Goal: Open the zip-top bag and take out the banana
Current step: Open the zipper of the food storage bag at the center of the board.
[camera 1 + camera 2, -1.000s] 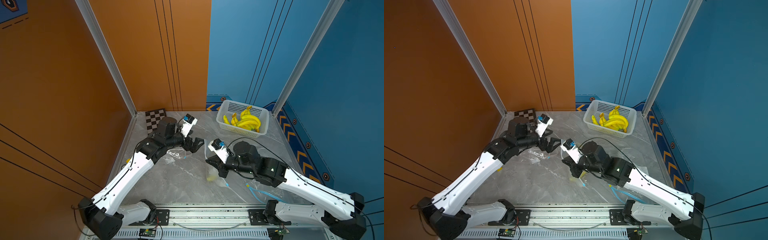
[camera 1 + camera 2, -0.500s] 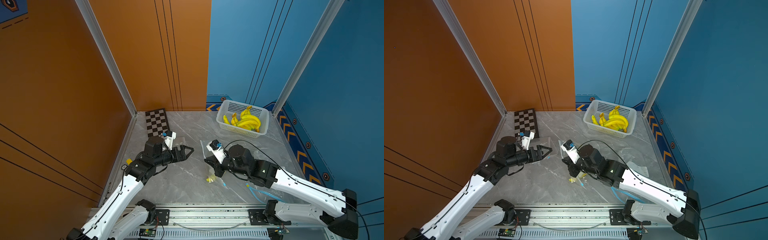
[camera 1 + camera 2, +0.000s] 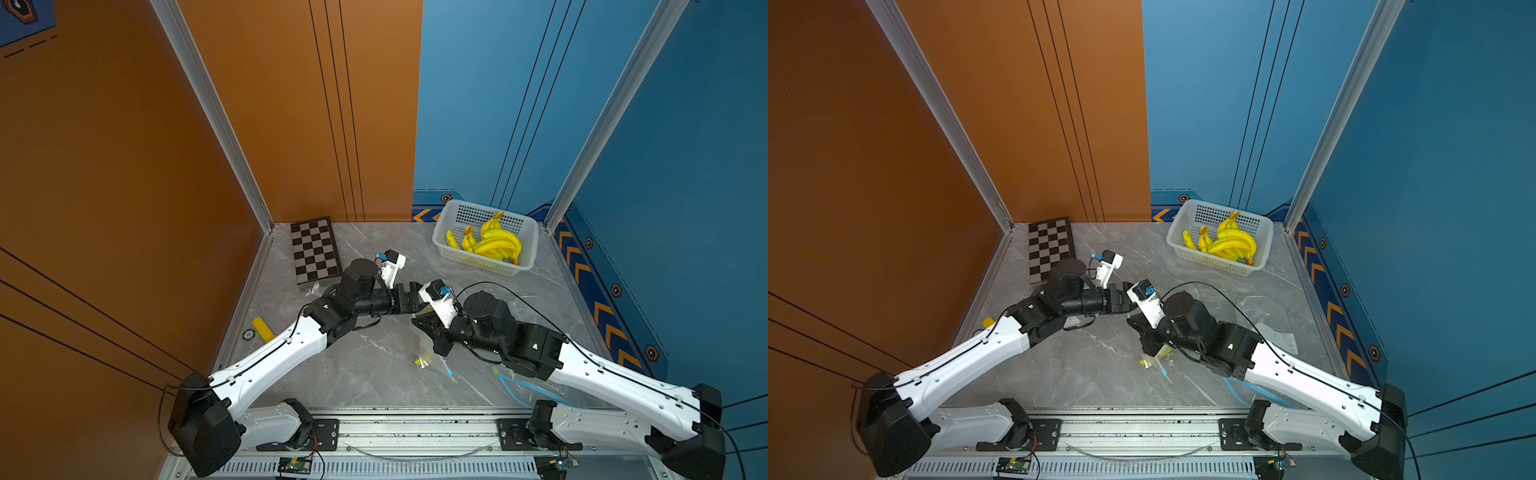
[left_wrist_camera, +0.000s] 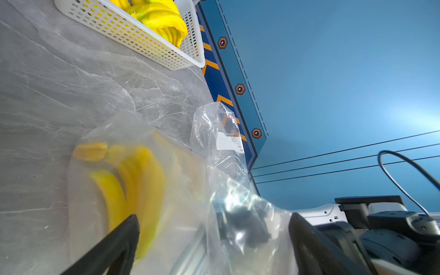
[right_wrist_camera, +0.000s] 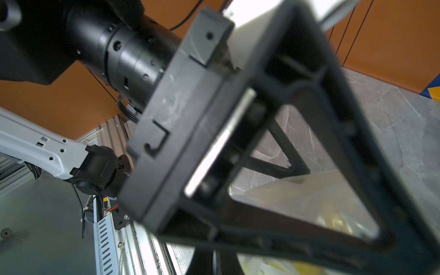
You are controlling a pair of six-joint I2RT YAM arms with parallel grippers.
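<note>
My left gripper (image 4: 214, 217) is wide open near the zip-top bag (image 4: 226, 166). My right gripper (image 3: 422, 326) is clenched on the bag, with the banana (image 4: 147, 181) inside.

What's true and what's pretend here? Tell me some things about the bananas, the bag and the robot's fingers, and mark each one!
1. The banana is out of the zip-top bag. False: it lies inside the clear bag.
2. The white basket holds bananas. True.
3. The left fingers stand wide apart. True.
4. The checkerboard lies in the basket. False: it lies flat on the table.
5. The right fingers are shut on the bag. True.
</note>
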